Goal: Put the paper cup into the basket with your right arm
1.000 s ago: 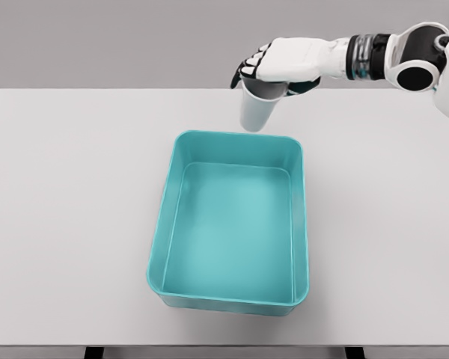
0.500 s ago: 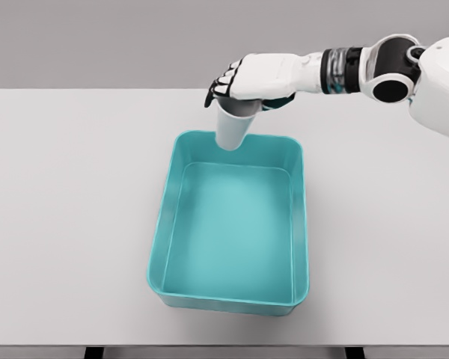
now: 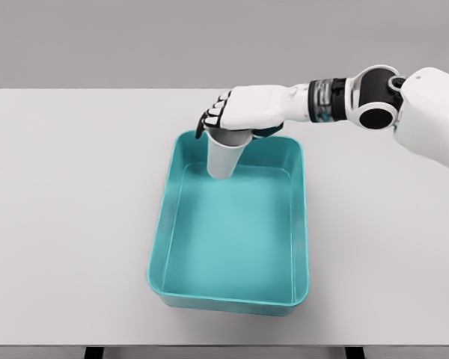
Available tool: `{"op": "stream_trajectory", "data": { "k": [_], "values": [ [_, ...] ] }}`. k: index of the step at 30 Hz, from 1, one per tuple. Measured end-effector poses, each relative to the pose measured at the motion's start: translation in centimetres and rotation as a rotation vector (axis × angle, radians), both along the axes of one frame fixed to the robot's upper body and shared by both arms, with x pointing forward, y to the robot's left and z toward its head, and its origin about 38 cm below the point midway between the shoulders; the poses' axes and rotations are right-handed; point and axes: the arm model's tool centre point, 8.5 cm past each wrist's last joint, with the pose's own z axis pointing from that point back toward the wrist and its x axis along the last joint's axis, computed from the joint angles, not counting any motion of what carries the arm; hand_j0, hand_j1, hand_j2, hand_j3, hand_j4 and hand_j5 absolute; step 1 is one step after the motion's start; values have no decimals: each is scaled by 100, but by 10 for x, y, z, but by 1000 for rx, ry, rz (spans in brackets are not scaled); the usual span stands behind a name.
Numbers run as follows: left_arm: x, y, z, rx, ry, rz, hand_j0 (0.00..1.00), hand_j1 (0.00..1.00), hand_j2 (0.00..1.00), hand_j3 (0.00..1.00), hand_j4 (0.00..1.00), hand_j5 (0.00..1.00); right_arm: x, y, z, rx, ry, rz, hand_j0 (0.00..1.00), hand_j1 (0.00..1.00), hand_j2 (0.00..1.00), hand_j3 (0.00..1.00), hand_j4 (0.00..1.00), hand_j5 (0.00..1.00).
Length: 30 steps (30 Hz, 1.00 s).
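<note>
No writing, logos or labels can be read on anything here; the paper cup (image 3: 224, 155) is plain white and the basket (image 3: 299, 224) is a plain teal rectangular tub with rounded corners. The right hand (image 3: 243, 112) comes in from the right side of the head view on a white arm with a dark banded wrist, and its fingers (image 3: 212, 120) are curled around the cup's rim, gripping it from above. The cup hangs upright, wide mouth at the top under the palm and narrow bottom pointing down. It sits over the far end of the basket, just inside the far rim and a bit left of that rim's middle, and its lower part overlaps the far inner wall in the picture. Whether the bottom touches the wall or the floor of the basket can't be made out, though it looks to be off the floor. The basket's inside is all open below and toward the near side of the cup, with the near rim well away from it. The basket sits around the middle of a light grey table (image 3: 67, 224), with wide bare tabletop to its left and right and the table's front edge close below the basket's near wall.
</note>
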Motion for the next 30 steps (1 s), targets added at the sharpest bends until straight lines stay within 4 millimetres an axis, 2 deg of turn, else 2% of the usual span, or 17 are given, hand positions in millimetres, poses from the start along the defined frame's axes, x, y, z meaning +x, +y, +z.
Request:
{"op": "stream_trajectory", "data": {
  "k": [2, 6, 18, 20, 23, 26, 27, 29, 30],
  "values": [
    [0, 0, 0, 0, 0, 0, 100, 100, 100, 100, 100, 100, 0, 0, 0, 0, 0, 0, 70, 70, 70, 70, 70, 70],
    [0, 0, 0, 1, 0, 0, 100, 100, 100, 100, 100, 100, 1, -1, 0, -1, 2, -3, 98, 98, 98, 98, 98, 98],
    [0, 0, 0, 0, 0, 0, 100, 100, 100, 100, 100, 100, 1, -4, -3, -2, 7, -10, 100, 100, 100, 100, 100, 100],
    [0, 0, 0, 1, 0, 0, 100, 100, 100, 100, 100, 100, 2, -5, 4, -1, -7, -12, 100, 100, 100, 100, 100, 100],
    [0, 0, 0, 1, 0, 0, 100, 100, 100, 100, 100, 100, 12, -23, 32, 24, -60, -57, 100, 100, 100, 100, 100, 100],
    [0, 0, 0, 0, 0, 0, 100, 100, 100, 100, 100, 100, 27, -59, 51, 53, -91, -159, 100, 100, 100, 100, 100, 100],
    [0, 0, 0, 0, 0, 0, 100, 100, 100, 100, 100, 100, 30, -70, 52, 53, -92, -187, 100, 100, 100, 100, 100, 100],
    [0, 0, 0, 0, 0, 0, 100, 100, 100, 100, 100, 100, 25, -104, 11, 32, -17, -259, 100, 100, 100, 100, 100, 100],
    [0, 0, 0, 0, 0, 0, 100, 100, 100, 100, 100, 100, 26, -117, 12, 26, -20, -286, 100, 100, 100, 100, 100, 100]
  ]
}}
